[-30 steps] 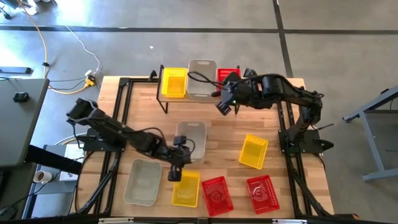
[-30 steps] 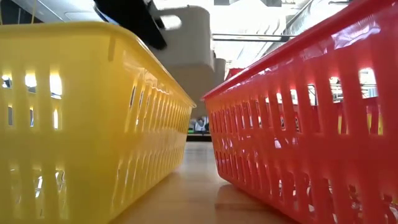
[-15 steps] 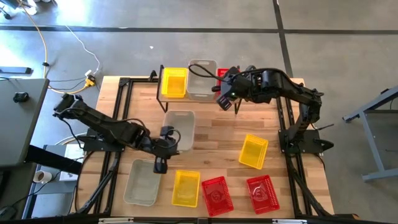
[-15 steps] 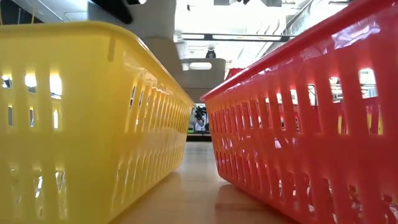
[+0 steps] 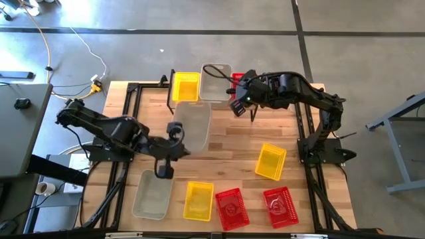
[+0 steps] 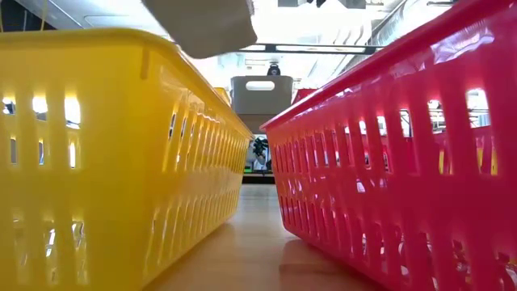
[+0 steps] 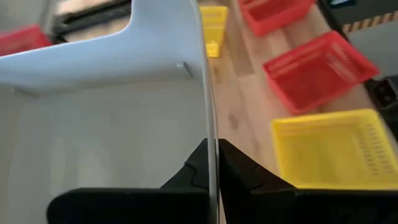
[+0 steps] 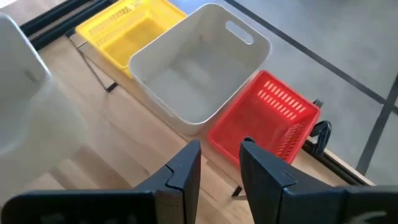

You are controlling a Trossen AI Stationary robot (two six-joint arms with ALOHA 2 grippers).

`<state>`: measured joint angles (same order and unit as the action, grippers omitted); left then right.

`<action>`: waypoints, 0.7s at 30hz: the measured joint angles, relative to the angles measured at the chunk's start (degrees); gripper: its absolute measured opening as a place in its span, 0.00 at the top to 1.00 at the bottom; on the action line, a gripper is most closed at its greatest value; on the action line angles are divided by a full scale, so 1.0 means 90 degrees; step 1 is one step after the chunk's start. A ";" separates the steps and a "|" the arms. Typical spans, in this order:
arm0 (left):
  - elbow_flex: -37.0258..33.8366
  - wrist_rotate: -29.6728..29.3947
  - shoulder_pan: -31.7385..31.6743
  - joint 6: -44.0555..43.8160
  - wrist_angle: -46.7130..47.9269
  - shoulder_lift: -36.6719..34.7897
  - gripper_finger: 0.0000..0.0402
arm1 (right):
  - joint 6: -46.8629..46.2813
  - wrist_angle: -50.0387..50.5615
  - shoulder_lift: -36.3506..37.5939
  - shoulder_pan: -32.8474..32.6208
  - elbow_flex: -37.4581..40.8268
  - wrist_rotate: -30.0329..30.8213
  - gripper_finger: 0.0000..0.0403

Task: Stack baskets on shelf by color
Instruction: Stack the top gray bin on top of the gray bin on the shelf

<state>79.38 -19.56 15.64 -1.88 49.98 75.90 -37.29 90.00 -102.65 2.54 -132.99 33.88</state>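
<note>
**Grey Basket Carried Toward the Shelf**

From where I stood, the left gripper was clenched on the rim of a translucent grey-white basket, its dark fingers pinching the thin plastic wall from inside and outside. The basket hung clear of the table, near the table's middle and toward twelve o'clock, just short of the shelf. I judged it was gripped by the rim so the open mouth stayed up and it could drop straight into its match.

That match, a grey basket, sat on the shelf at twelve o'clock, between a yellow basket at its nine o'clock side and a red basket at its three o'clock side. One colour per spot suggested each was the base of a stack.

The right gripper hovered just in front of the shelf by the red basket, its fingers parted and holding nothing.

At the table's six o'clock edge waited another grey basket, a yellow one and two red baskets; a tilted yellow basket lay toward four o'clock.

All were rectangular tubs of glossy plastic with rounded corners. The red and yellow ones showed slotted mesh walls; the grey ones looked smoother and milky, with an oval handle cut-out.
</note>
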 joint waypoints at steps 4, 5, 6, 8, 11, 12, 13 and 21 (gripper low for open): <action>0.0328 -0.0079 -0.0384 0.0548 0.0181 0.0007 1.00 | -0.0152 0.0000 0.0000 0.0232 0.0000 0.0018 0.76; 0.0407 -0.0078 -0.0520 0.0670 0.0206 0.0007 1.00 | -0.0189 0.0000 0.0000 0.0290 0.0000 0.0015 0.76; 0.0495 -0.0074 -0.0653 0.0798 0.0250 0.0007 1.00 | -0.0197 0.0000 0.0000 0.0350 0.0000 0.0015 0.76; 0.0630 -0.0087 -0.0923 0.1111 0.0281 0.0007 1.00 | -0.0203 0.0001 0.0000 0.0459 0.0000 0.0024 0.76; 0.0732 -0.0091 -0.1375 0.1754 0.0213 0.0007 1.00 | -0.0321 0.0000 0.0000 0.0650 0.0000 0.0026 0.76; 0.0767 -0.0090 -0.1535 0.1942 0.0153 0.0007 1.00 | -0.0364 0.0000 0.0000 0.0714 0.0000 0.0034 0.76; 0.0803 -0.0084 -0.1709 0.2109 0.0099 0.0007 1.00 | -0.0393 0.0000 0.0000 0.0768 0.0000 0.0044 0.76; 0.0852 0.0537 -0.3072 0.3156 -0.0603 0.0071 1.00 | -0.0591 0.0000 0.0000 0.1115 0.0000 0.0047 0.76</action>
<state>87.05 -14.73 -12.00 26.53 44.55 76.54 -42.61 90.00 -102.65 12.58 -132.99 34.30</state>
